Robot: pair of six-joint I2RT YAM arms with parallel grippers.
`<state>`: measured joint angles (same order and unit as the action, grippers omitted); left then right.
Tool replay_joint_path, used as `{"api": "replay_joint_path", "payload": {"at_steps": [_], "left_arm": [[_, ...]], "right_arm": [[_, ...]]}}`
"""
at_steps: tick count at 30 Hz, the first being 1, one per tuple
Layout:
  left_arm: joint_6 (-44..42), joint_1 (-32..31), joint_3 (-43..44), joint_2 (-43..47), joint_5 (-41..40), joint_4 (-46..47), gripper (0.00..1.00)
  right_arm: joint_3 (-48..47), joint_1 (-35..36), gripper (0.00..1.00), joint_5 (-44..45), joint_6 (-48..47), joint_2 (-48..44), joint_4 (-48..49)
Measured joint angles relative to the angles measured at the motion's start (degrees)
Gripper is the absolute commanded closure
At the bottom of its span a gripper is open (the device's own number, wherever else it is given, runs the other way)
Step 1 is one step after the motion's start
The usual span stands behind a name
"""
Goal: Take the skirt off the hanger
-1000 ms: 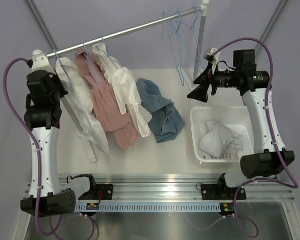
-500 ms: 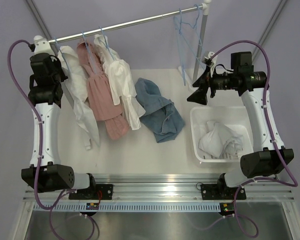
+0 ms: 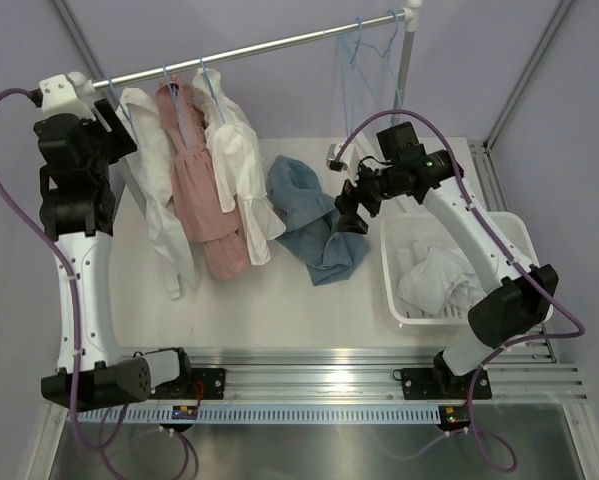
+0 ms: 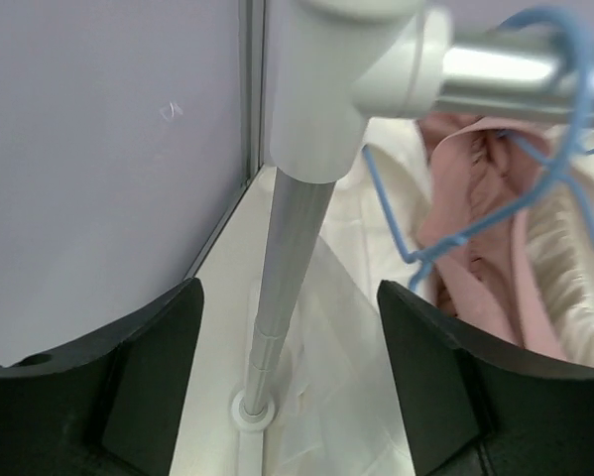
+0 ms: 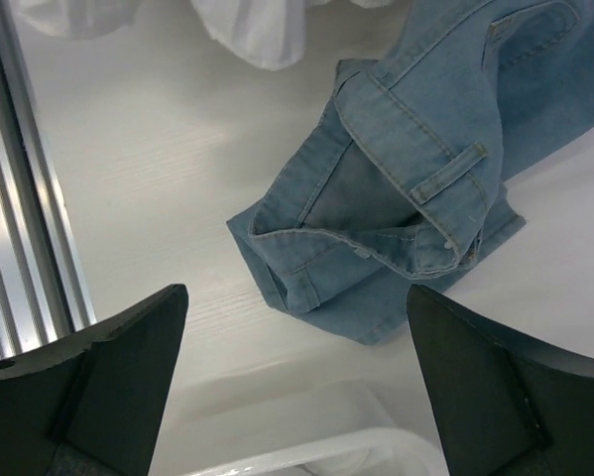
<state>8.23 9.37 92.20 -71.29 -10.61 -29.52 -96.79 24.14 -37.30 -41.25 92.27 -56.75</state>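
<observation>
- Bright, even overhead light; the white counter (image 3: 279, 300) carries only faint, soft shadows.
- Glare whitens the metal rail (image 4: 495, 74) at 2 o'clock in the left wrist view, blurred there.
- The denim garment (image 5: 415, 178) is sharp in the right wrist view.

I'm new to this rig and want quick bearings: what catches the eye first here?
A crumpled blue denim garment lies mid-table, the open right gripper hanging over it. Along the back, a metal clothes rail carries white and pink garments at its left end; a white plastic basket of white cloth sits at right.
</observation>
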Motion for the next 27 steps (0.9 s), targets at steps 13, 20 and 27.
{"api": "replay_joint_path", "payload": {"at_steps": [13, 20, 27], "left_arm": [[4.35, 0.11, -8.33, 23.47, 10.32, -4.22, 0.01], [7.26, 0.11, -18.93, 34.77, 16.35, -7.32, 0.01], [9.07, 0.11, -22.99, 36.83, 18.34, -9.77, 0.01]], "right_arm": [[-7.17, 7.58, 0.01, 21.99, 17.92, 19.67, 10.23], [-7.98, 7.72, 0.01, 27.34, 19.04, 23.1, 14.05], [-9.38, 7.82, 0.01, 26.77, 18.49, 24.9, 15.12]]}}
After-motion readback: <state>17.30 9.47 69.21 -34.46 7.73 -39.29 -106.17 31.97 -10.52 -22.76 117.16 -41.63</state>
